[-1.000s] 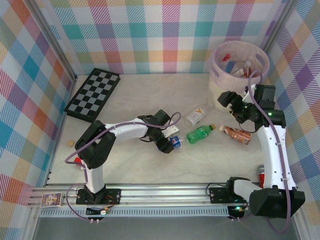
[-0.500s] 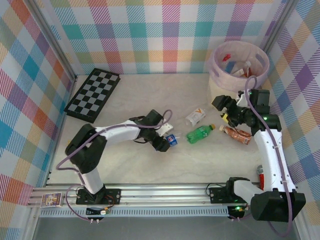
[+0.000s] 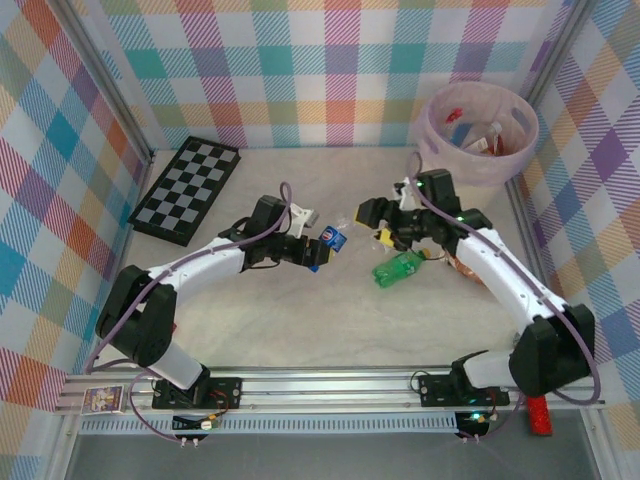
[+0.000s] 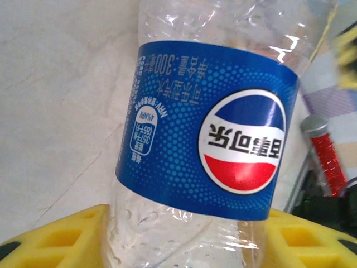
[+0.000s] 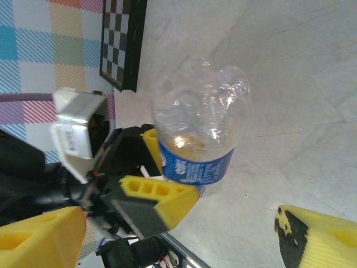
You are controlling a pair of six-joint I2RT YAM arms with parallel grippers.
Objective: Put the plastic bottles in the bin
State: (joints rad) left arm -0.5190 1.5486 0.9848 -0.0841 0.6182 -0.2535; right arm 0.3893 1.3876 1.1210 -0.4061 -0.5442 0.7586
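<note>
Handing bottle point(image 3: 333, 238) over, left of bin point(image 3: 480, 172).
We'd seat the wide-open, empty right gripper point(image 3: 378, 224) on its clear end before left gripper point(image 3: 318, 246), clamping it, lets go.

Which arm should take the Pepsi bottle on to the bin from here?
Right. The bin stands in the far right corner, on that arm's side. The right tool is open and faces the Pepsi bottle, which the left tool holds out mid-table; a handover looks the shorter route.
</note>
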